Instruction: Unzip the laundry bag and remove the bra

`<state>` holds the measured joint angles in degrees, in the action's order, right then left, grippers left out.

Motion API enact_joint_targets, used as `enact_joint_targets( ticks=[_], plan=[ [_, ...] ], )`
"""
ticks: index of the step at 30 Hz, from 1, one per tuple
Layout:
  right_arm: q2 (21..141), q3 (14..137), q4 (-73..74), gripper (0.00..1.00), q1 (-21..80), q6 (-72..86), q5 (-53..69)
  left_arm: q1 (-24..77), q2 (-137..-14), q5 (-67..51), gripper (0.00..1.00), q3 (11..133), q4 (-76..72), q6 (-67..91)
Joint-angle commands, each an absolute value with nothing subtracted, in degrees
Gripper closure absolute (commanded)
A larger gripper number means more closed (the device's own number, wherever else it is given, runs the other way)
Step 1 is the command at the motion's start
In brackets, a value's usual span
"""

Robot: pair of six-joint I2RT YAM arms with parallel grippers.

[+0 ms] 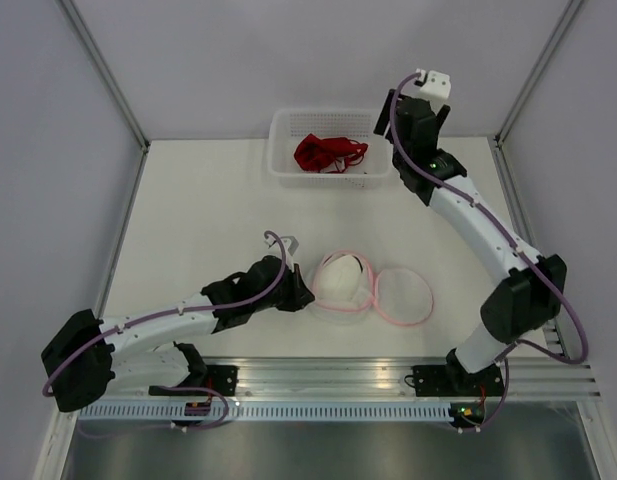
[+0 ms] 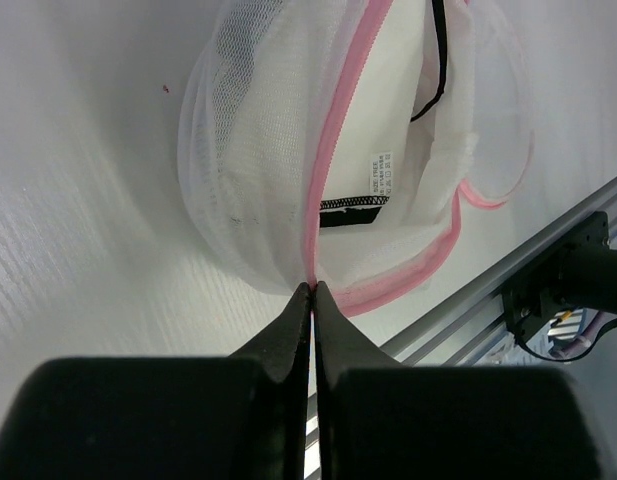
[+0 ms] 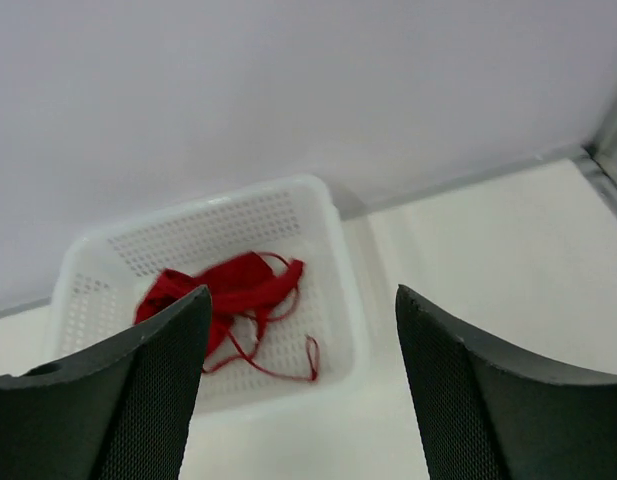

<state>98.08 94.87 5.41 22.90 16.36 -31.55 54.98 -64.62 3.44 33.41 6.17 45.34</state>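
The laundry bag (image 1: 340, 283), white mesh with pink zipper trim, lies unzipped at the table's middle, its round flap (image 1: 404, 297) folded out to the right. In the left wrist view the bag (image 2: 253, 150) holds white padded fabric with a label (image 2: 382, 173) and a black strap. My left gripper (image 1: 306, 290) is shut on the bag's pink trim (image 2: 333, 150) at its left edge, as the left wrist view (image 2: 313, 288) shows. A red bra (image 1: 328, 152) lies in the white basket (image 1: 283, 176). My right gripper (image 1: 388, 120) is open and empty high up near that basket (image 3: 301, 292).
The perforated white basket (image 3: 318, 192) stands at the back against the wall, with the red bra (image 3: 223, 290) inside. An aluminium rail (image 1: 388, 375) runs along the near edge. Grey walls close in the table on three sides.
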Motion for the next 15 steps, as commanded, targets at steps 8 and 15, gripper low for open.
enact_joint_targets(
  ticks=[8,15],
  plan=[
    [71.30,59.09,31.74,0.18,32.16,38.77,-38.62,55.02,-57.57,9.49,0.98,27.78,-4.39,54.23],
    [57.84,43.42,17.41,0.33,40.95,32.79,-11.70,55.02,-62.22,6.33,0.98,29.09,-5.18,54.23]
  ],
)
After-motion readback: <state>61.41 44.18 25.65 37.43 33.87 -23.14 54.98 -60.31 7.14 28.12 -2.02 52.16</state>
